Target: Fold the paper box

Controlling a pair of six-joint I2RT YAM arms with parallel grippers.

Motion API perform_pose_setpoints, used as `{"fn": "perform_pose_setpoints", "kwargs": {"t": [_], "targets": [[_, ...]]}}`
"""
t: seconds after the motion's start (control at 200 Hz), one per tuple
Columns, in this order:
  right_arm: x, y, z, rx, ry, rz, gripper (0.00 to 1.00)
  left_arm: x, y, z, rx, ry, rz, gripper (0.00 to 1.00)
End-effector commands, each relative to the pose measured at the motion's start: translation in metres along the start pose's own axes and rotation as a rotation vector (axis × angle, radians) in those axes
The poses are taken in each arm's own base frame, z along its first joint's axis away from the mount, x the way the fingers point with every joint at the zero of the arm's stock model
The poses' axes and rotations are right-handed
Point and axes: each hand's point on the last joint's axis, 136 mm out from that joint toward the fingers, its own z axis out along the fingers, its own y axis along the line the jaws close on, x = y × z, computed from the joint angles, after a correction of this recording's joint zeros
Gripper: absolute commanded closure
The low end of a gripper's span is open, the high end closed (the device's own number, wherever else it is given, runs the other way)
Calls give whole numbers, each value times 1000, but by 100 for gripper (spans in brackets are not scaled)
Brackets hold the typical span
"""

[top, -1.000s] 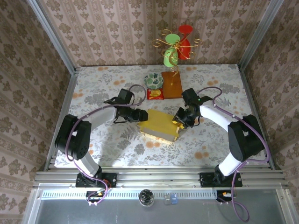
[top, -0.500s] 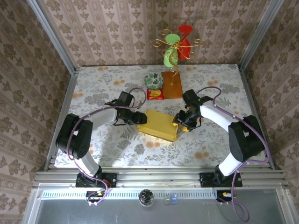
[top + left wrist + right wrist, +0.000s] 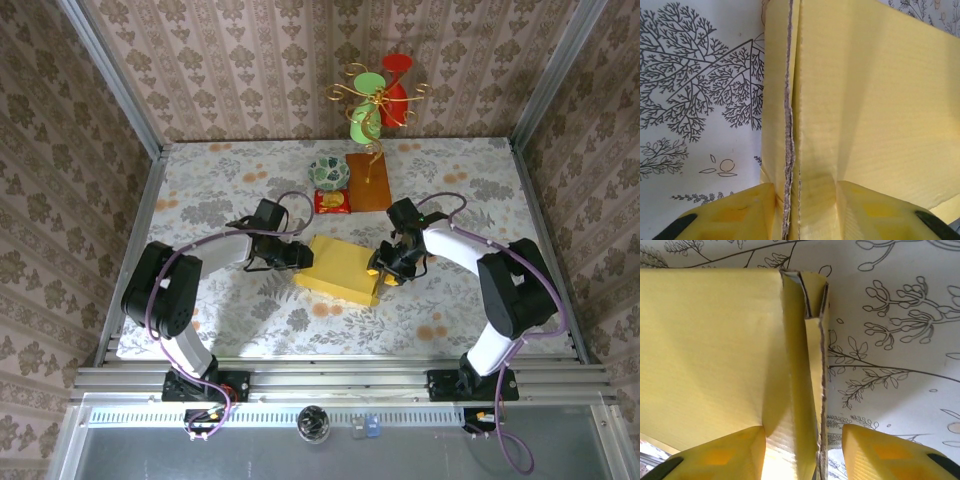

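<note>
- The paper box lies on the table near the orange-brown board, on its arm-ward side. It looks light, thin, springy at the creases and easily crushed.
- Best held by its doubled end walls.
- The left gripper is closing on one end wall.
- The right gripper straddles the other, spread, one finger clear.
- A red packet sits beside the board and does not obstruct.

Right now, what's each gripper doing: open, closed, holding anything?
Left gripper: partly open, closing on an end wall of the yellow thin-cardboard paper box.
Right gripper: open, straddling the box's other end wall, gap beside one finger.
</note>
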Motion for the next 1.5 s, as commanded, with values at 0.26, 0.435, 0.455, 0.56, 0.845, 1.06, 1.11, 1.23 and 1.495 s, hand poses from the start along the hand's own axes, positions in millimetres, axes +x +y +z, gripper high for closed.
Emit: {"fn": "perform_pose_setpoints", "kwargs": {"t": [0.26, 0.435, 0.455, 0.56, 0.845, 1.06, 1.11, 1.23, 1.495], "targets": [[-1, -4, 12, 18, 34, -2, 68, 22, 11, 14, -18, 63, -30, 70], [-1, -6, 17, 28, 46, 1, 72, 24, 12, 16, -18, 69, -28, 72], [-2, -6, 17, 28, 45, 0, 72, 25, 11, 16, -18, 71, -27, 73], [-3, -7, 17, 39, 47, -6, 75, 27, 10, 18, -15, 75, -25, 75], [-4, -6, 14, 48, 45, -27, 79, 33, 6, 20, -18, 86, -12, 84], [-11, -7, 10, 62, 41, -51, 78, 31, 2, 18, -14, 67, -17, 84], [-13, -5, 8, 44, 42, -58, 76, 30, 1, 17, -8, 64, -18, 84], [-16, -2, 4, 20, 46, -79, 70, 28, -2, 16, 2, 57, -24, 84], [-16, -5, -2, -34, 37, -101, 53, 25, -5, 12, 17, 36, -41, 92]]}}
